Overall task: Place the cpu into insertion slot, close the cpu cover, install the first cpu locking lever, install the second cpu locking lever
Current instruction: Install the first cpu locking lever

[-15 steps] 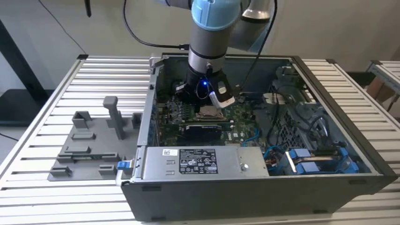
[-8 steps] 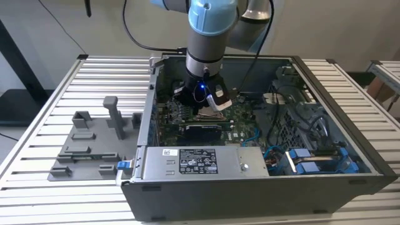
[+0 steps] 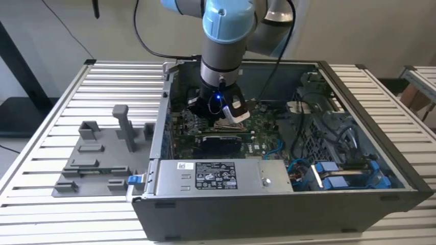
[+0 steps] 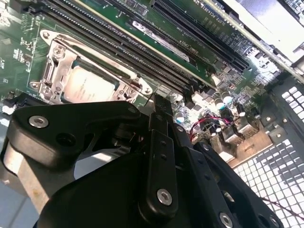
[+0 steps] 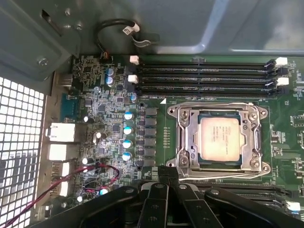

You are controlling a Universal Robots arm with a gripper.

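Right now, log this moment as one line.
cpu: seated in insertion slot | cpu cover: closed over it | end effector: shut, beside slot edge

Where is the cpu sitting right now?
In the first wrist view the cpu lies flat on the green board, framed by the silvery cover, beside the long black memory slots.

Open PC case (image 3: pixel 272 214) on slatted table (image 3: pixel 61 97); grey fixture plate (image 3: pixel 89 168) at exterior view's left; green mobo (image 5: pixel 99 123) w/ black RAM slots (image 5: pixel 204 78)
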